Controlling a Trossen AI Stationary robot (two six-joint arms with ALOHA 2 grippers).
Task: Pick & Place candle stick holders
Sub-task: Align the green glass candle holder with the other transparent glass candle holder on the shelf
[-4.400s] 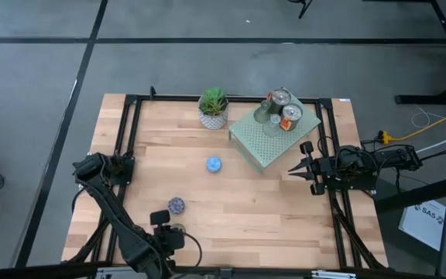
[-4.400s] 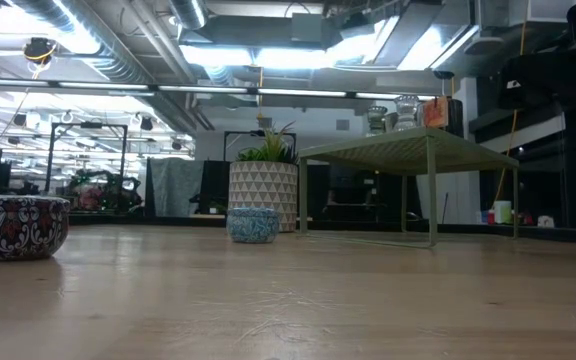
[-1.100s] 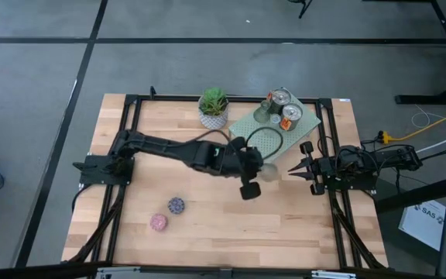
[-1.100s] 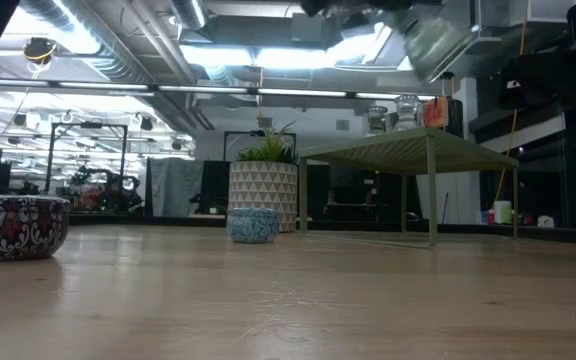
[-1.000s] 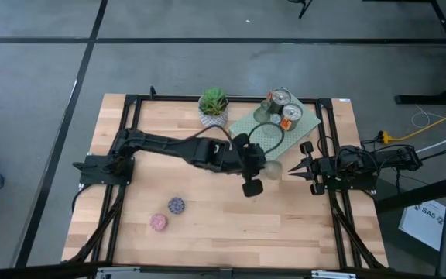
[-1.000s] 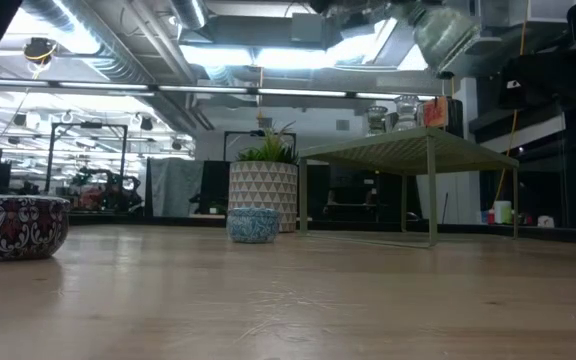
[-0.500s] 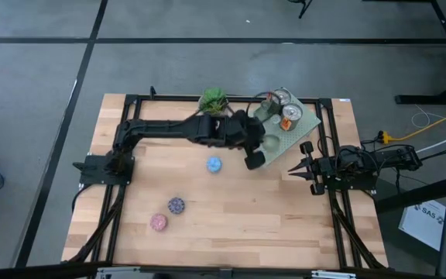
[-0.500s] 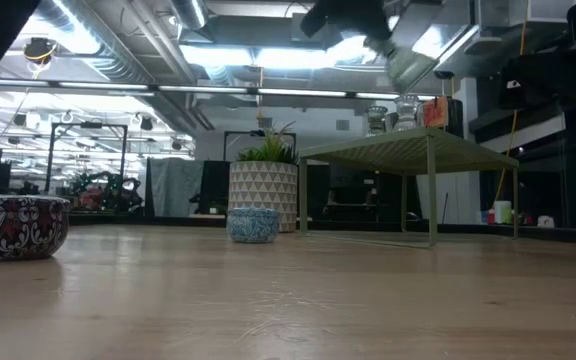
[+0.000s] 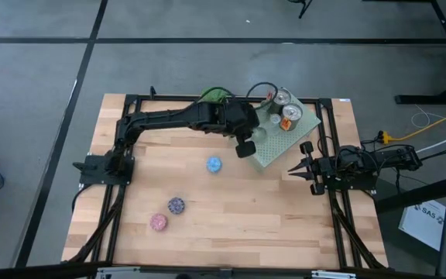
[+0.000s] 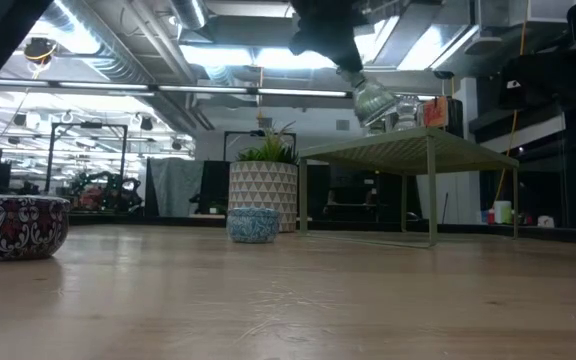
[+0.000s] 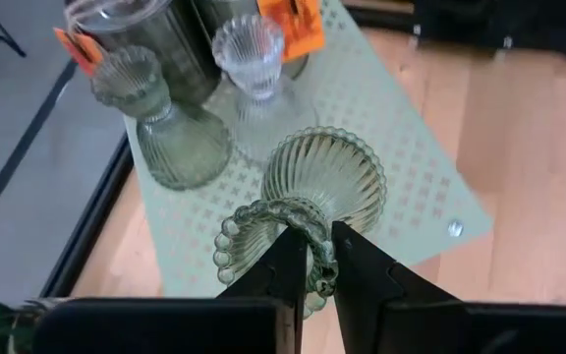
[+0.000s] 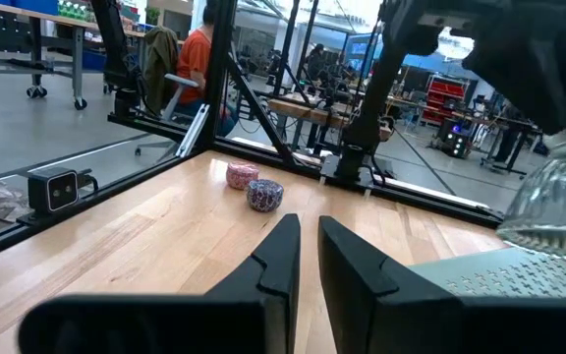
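I have the left pincer (image 11: 310,258) clamped on the scalloped rim of a ribbed olive glass holder (image 11: 308,202), carried tilted above the pale green perforated slab (image 11: 401,167), close beside the holders that crowd its far end. My worry is that crowding: a clear ribbed holder (image 11: 254,74) and an olive bottle-shaped one (image 11: 165,128) stand just beside my drop spot, with two shiny tins (image 9: 283,99) behind them, so a careless descent could knock one over or off the edge. Gripped only by its rim and tilted, the glass may slip or land askew and roll. Blue (image 9: 214,164), purple mosaic (image 9: 176,205) and pink (image 9: 159,222) holders wait on the table (image 9: 285,217). The right pincer (image 9: 296,170) idles at the table's right edge, fingers nearly together on nothing.
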